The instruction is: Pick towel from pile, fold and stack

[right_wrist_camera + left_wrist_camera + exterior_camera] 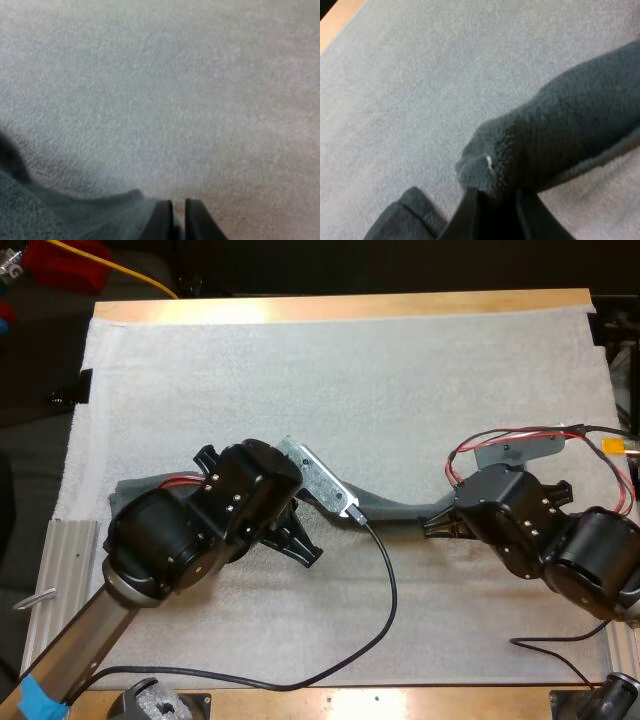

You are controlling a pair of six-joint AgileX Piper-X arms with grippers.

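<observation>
Grey-green fleecy towel (pixel 580 130), stretched long and narrow, corner bunched

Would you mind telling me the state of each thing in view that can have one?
towel: stretched in a narrow band, held at both ends, high over the mat.
left gripper: shut on the towel.
right gripper: shut on the towel's edge.

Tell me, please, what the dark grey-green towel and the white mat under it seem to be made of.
The dark grey-green towel looks like soft fleece or microfibre, matt: its surface is fuzzy with small nubs, and it bends in thick rounded folds. The white mat looks like a terry-like cloth, matt: fine, even, grainy texture without shine. The exact fibres cannot be told.
</observation>
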